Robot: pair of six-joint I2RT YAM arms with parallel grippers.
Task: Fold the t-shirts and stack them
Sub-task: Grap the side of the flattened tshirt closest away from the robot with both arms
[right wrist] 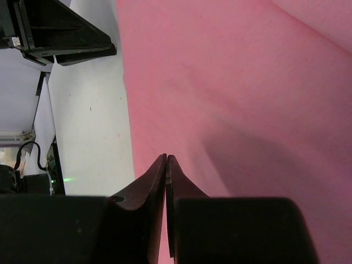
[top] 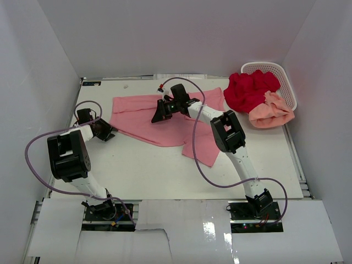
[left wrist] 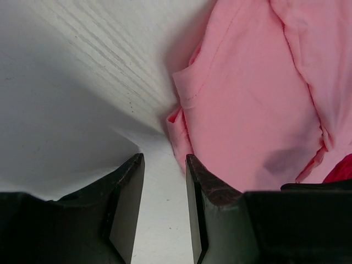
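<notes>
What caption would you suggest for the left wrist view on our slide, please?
Left gripper, jaws parted and empty, poised beside a hemmed corner of the pink t-shirt on the white table.

The pink t-shirt (top: pixel 137 115) lies spread but rumpled on the counter (top: pixel 165 170) — the red t-shirt (top: pixel 250 91) and peach t-shirt (top: pixel 270 111) sit crumpled, touching, far right.

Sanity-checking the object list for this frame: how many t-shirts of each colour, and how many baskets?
Pink t-shirt: 1
Red t-shirt: 1
Peach t-shirt: 1
White basket: 1
Total: 4
</notes>
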